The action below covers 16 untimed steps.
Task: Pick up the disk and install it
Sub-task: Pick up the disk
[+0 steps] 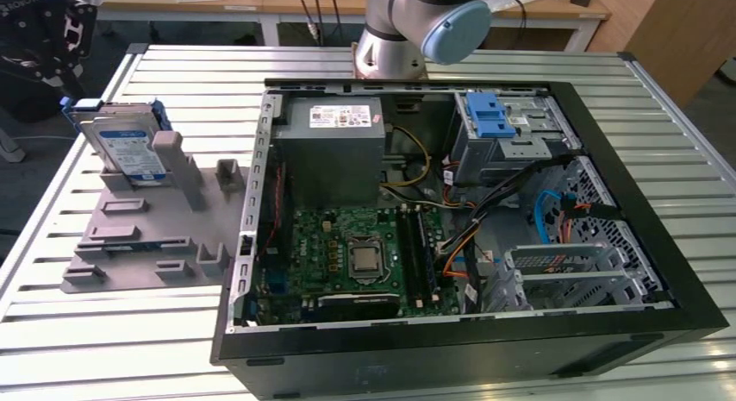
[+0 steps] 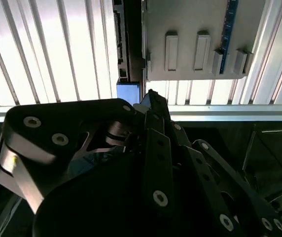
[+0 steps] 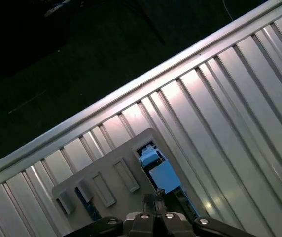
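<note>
— What sits at the exterior view's left?
— A grey plastic holder [image 1: 138,237], all blocky ribs and slots, lying flat on the ribbed aluminium tabletop [image 1: 115,332]. The disk [image 1: 121,147] stands upright in the holder's far slot: a flat grey-metal slab with a blue-and-white label, edged by a blue plastic frame

— And the hand?
— In the first wrist view the hand [image 3: 156,198] hangs over the holder [image 3: 106,177]. Its black fingers are pressed together with nothing between them, and their tips lie just by the blue end of the disk [image 3: 158,170]. I cannot tell whether they touch it

— Further right?
— An open black computer case [image 1: 460,345] lies on its side. At its far left is a plain grey metal box [image 1: 331,159] with a small white sticker. Nearer lies a green circuit board [image 1: 333,246] with a square silver socket [image 1: 365,257]. Orange, yellow and black cables [image 1: 460,246] run beside it. At the far right a blue plastic latch piece [image 1: 489,116] lies flat on a metal cage [image 1: 529,138], and a second cage [image 1: 570,276] stands at the near right. The robot arm [image 1: 414,21] rises behind the case
</note>
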Each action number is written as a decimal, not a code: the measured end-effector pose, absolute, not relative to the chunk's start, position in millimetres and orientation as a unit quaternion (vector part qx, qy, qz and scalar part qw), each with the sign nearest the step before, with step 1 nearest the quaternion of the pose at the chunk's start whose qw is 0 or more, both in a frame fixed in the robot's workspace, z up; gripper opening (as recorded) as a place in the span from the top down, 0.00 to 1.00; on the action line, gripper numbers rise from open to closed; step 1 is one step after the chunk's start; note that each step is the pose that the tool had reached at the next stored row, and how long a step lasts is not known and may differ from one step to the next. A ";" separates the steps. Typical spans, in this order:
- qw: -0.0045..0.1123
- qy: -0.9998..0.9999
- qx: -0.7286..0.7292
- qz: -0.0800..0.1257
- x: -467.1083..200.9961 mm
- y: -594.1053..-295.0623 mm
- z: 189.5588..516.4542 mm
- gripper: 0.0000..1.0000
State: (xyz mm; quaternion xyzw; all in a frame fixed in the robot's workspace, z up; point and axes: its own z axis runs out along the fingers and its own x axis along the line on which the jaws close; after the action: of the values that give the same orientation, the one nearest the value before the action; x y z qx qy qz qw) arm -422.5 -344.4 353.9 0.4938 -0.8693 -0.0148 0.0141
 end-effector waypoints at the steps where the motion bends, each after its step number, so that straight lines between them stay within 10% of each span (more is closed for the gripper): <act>1: 0.014 -0.857 0.516 -0.014 -422.5 -344.4 353.5 0.89; 16: 0.014 -0.803 0.596 -0.014 -422.5 -342.1 351.3 0.89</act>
State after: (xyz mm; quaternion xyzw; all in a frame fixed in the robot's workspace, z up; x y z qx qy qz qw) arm -422.5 -342.1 351.3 0.5961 -0.8027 -0.0139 0.0141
